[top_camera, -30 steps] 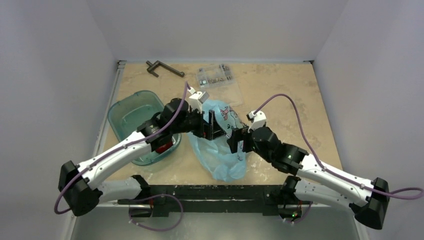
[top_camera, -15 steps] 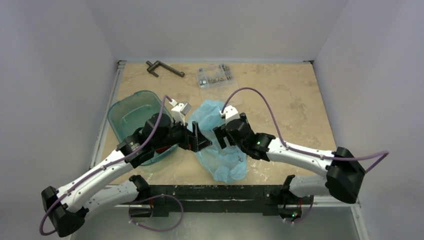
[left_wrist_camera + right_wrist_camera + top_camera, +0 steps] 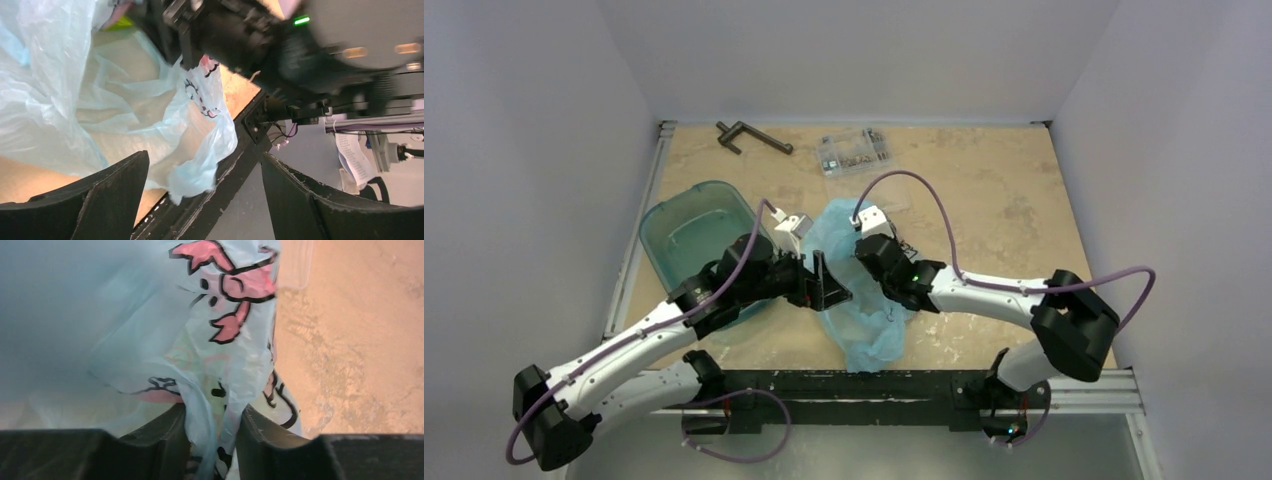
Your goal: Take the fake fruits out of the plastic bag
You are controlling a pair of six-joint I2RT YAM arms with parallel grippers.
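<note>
The light-blue plastic bag [image 3: 864, 335] lies crumpled at the table's centre front, its pink-and-black print showing in the right wrist view [image 3: 227, 287]. My right gripper [image 3: 876, 268] presses down on the bag's upper part, and a bunched fold of the film is pinched between its jaws [image 3: 212, 425]. My left gripper [image 3: 824, 285] hangs at the bag's left edge, open and empty [image 3: 205, 165], with the bag [image 3: 50, 100] spread in front of it. The fake fruits are mostly hidden; only a yellow-green patch [image 3: 120, 22] shows beside the film.
A teal translucent tub [image 3: 679, 225] stands left of the bag, partly under my left arm. A clear parts box [image 3: 856, 152] and a dark metal tool [image 3: 749, 137] lie at the back. The table's black front rail [image 3: 240, 145] runs just below the bag.
My right gripper swung left onto the bag and closed on a fold of it. My left gripper drew back leftwards to the bag's edge. The bag is bunched narrower.
</note>
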